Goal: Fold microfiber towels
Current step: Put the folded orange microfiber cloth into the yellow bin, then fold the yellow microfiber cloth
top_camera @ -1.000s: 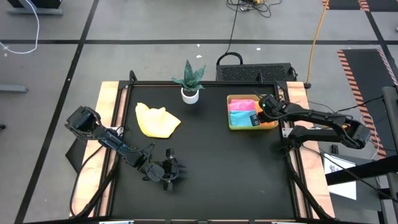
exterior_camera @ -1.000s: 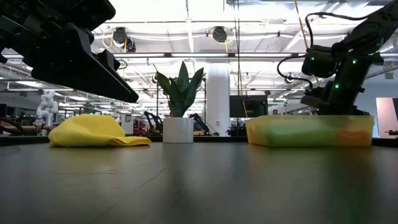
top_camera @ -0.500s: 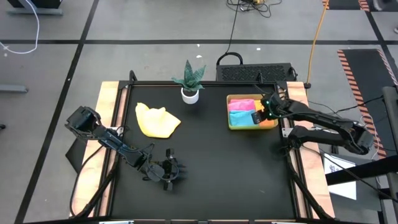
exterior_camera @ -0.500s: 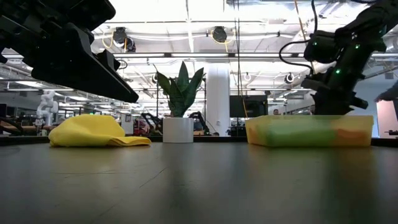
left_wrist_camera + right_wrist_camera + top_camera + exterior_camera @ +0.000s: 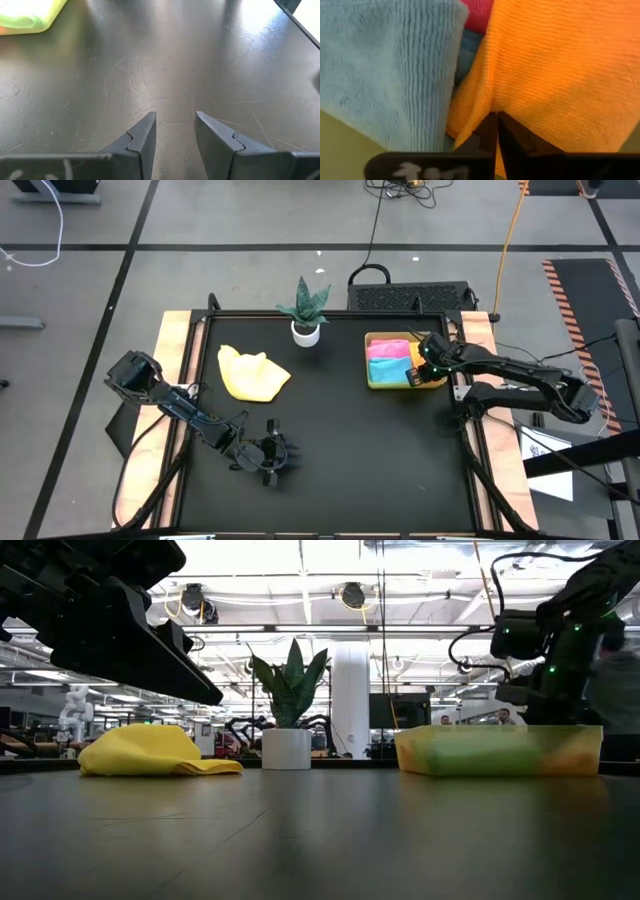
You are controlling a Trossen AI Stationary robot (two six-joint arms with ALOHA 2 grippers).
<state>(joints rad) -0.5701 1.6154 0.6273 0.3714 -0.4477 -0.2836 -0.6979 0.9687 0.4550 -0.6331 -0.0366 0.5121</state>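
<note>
The right gripper [image 5: 496,131], fingers pressing together on a fold of the orange towel [image 5: 560,65], is sitting in the tray [image 5: 372,383] at three o'clock, farther back than the left gripper [image 5: 175,131], idling parted at seven.

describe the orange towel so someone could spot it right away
Find the yellow-green tray right of the potted plant. The orange towel lies at its right end under the right gripper, beside the pink towel and blue towel.
</note>
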